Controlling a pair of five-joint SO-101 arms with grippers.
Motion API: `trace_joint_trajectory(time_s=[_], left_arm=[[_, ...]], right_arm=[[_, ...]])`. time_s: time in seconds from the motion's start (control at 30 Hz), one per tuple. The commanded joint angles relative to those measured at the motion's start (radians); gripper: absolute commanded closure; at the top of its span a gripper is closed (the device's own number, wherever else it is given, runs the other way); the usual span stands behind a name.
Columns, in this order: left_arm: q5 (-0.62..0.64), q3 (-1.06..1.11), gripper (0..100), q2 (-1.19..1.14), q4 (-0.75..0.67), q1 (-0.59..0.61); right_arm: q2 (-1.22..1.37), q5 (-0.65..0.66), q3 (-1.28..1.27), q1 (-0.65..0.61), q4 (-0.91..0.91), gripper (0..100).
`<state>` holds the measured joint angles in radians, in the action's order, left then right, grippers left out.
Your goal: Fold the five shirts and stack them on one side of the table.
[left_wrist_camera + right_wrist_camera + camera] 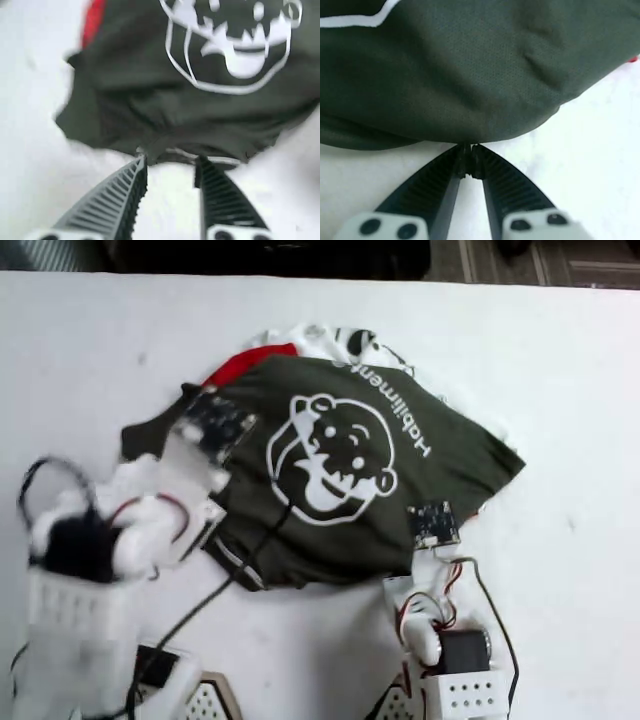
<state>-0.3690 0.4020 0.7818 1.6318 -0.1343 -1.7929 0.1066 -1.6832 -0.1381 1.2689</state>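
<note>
A dark green shirt [350, 470] with a white cartoon face lies spread on top of a pile in the middle of the table. My left gripper [170, 162] is open, its fingertips at the shirt's edge [200, 157] on the near left side; in the high view that gripper [222, 535] sits at the shirt's left front corner. My right gripper [468, 152] is shut on nothing, just at the near edge of the green shirt [470, 75], which lies smooth by its tips. From above, the right gripper [428, 555] is at the shirt's front right edge.
A red shirt [245, 362] and a white printed shirt [340, 340] stick out from under the green one at the far side. The white table [560, 390] is bare to the right and far left. A black cable [200, 610] runs near the arm bases.
</note>
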Motion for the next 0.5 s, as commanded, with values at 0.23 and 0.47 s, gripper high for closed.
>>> trace_joint_trajectory(time_s=[0.23, 0.47], left_arm=[[-0.15, 0.034, 68, -0.298, -0.028, -0.176], [-0.15, 0.031, 65, -0.547, -0.152, -0.18]], right_arm=[[-0.005, 0.005, -0.008, -0.002, -0.001, 98.0], [-0.005, 0.005, -0.008, -0.002, -0.001, 98.0]])
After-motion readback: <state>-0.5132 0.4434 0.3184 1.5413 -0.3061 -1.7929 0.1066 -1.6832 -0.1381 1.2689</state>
